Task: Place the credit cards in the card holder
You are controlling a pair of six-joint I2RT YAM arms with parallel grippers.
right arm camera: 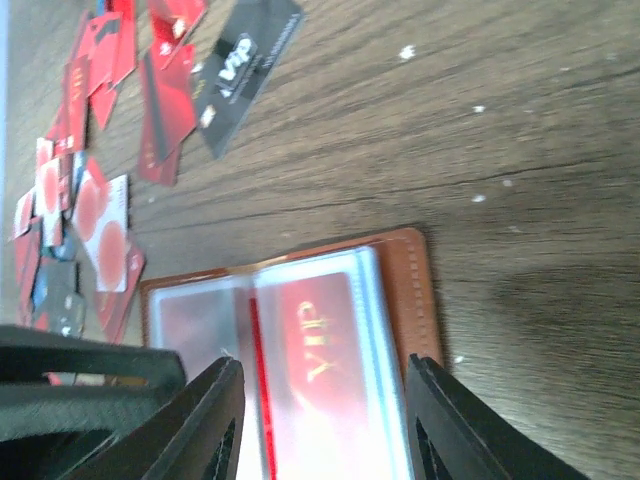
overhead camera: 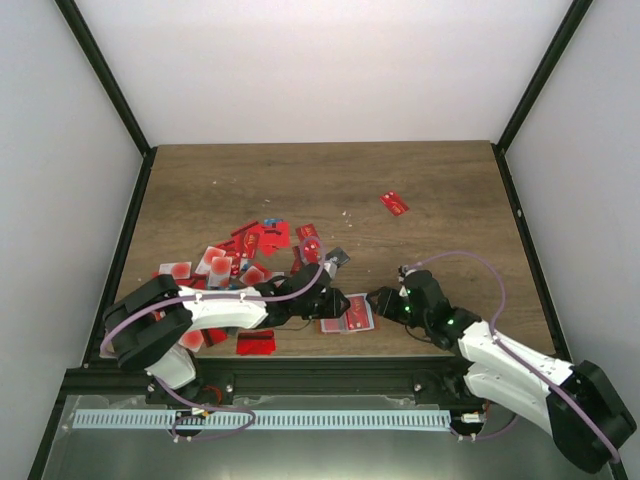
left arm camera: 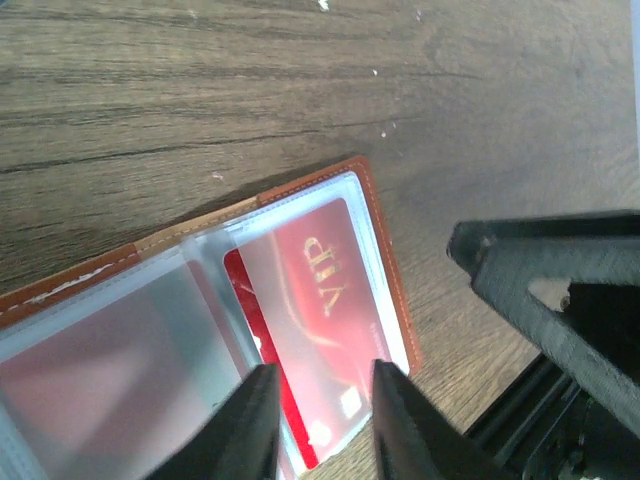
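**Both grippers stand open over the unfolded card holder, with one red card in its sleeve**

Closest to the arm bases, a single red card (overhead camera: 255, 343) lies flat near the front edge of the table (overhead camera: 450, 190), beside the left arm. A little further in, near the middle of that front strip, the card holder (right arm camera: 410, 290) lies unfolded with its orange-brown leather border showing around clear plastic sleeves (left arm camera: 140, 330). A red VIP card (left arm camera: 320, 300) sits inside the right-hand sleeve, gold lettering up. Part of its long edge shows past the sleeve's mouth at the centre fold.

The left gripper (left arm camera: 322, 420) hangs over this card with its two dark fingers parted and nothing clamped between them. Whether the tips touch the plastic cannot be told. The right gripper (right arm camera: 330, 420) faces it from the opposite side, fingers partly open above the holder and grasping nothing. Its contact with the holder is also unclear.

Beyond the holder, a black card (right arm camera: 245, 50) lies at the near right fringe of the heap. The credit cards (overhead camera: 235, 262) spread to the left behind it, mostly red and overlapping. Among them are several white cards with a red blotch (right arm camera: 100, 215).

Farthest back, a lone red card (overhead camera: 394, 203) lies well apart from the rest on bare wood
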